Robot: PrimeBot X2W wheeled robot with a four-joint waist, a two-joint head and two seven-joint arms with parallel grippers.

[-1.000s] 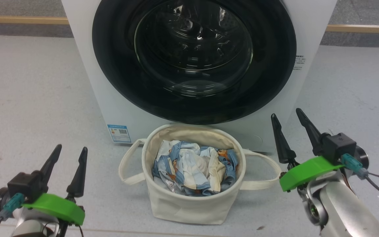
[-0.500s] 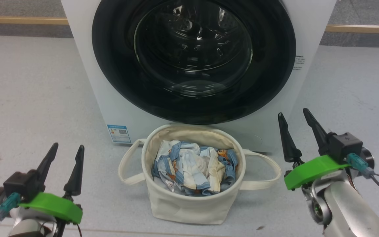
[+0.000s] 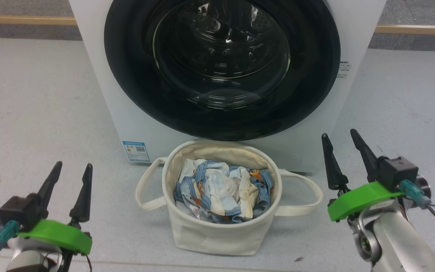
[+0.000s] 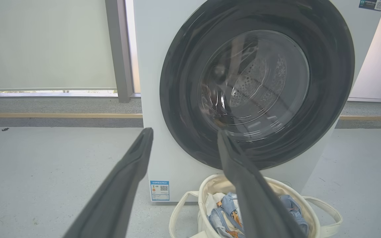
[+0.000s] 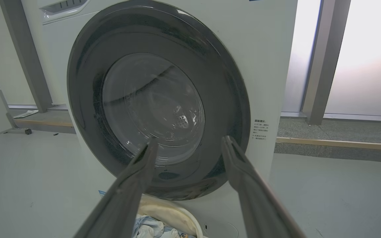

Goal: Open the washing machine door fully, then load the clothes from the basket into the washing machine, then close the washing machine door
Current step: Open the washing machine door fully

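Note:
The white washing machine stands straight ahead with its round black-rimmed door shut flat against the front; the drum shows through the glass. On the floor just before it sits the cream basket, holding crumpled light-blue and cream clothes. My left gripper is open at the lower left, well left of the basket, with nothing between its fingers. My right gripper is open at the lower right, beside the basket's right handle, also empty. The left wrist view shows the door, basket and clothes.
Grey floor spreads on both sides of the machine. A wooden strip runs along a raised ledge behind it. A small blue label sits low on the machine's front. Window frames and pillars stand behind the machine.
Both grippers have drifted slightly outward in the head view, staying open. The basket, clothes and door have not moved.

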